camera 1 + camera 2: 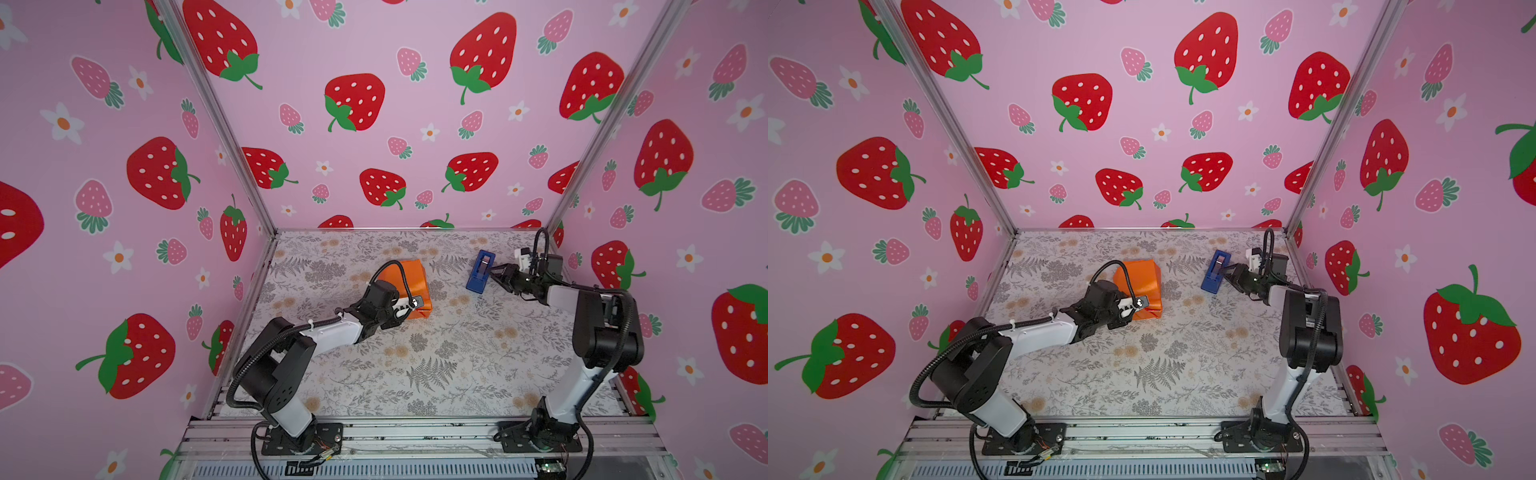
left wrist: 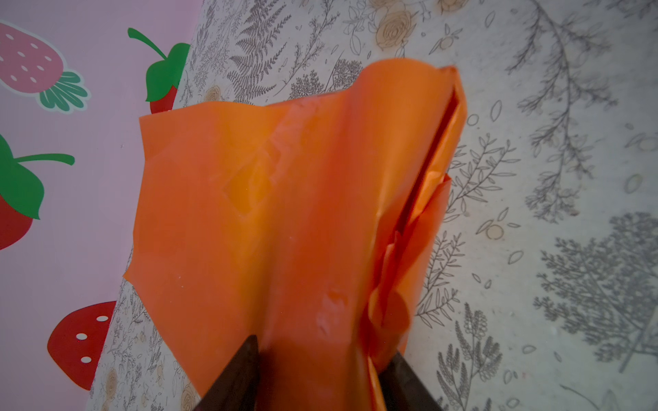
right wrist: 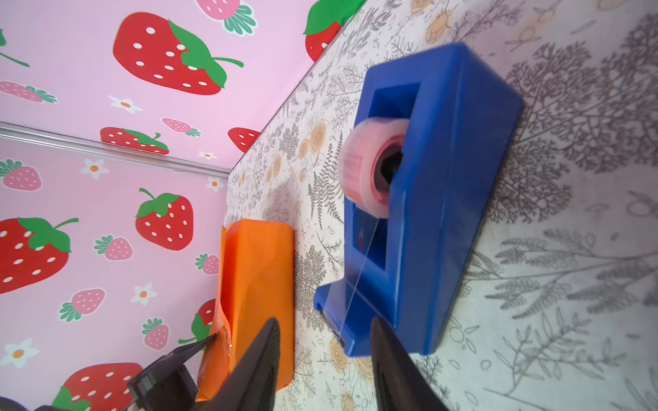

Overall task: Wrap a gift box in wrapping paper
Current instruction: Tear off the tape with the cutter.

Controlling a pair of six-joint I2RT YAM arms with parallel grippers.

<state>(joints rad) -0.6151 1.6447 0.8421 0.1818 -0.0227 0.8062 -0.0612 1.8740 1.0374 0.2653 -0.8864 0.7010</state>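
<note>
The wrapping paper (image 1: 409,280) (image 1: 1142,280) is folded into a glossy orange parcel on the floral table. The gift box is hidden inside it. My left gripper (image 1: 417,302) (image 1: 1142,302) is at the parcel's near end. In the left wrist view my left gripper (image 2: 322,359) has a dark finger on each side of the paper (image 2: 267,213), half open around the loose folded end. My right gripper (image 1: 494,274) (image 3: 324,341) stands open at the cutter end of a blue tape dispenser (image 3: 438,213). A clear tape strip runs down toward the gap between its fingers.
The tape dispenser (image 1: 482,270) (image 1: 1214,270) stands at the back right of the table, to the right of the parcel. Pink strawberry walls close in the back and both sides. Both arm bases sit on the metal rail (image 1: 415,432) at the front.
</note>
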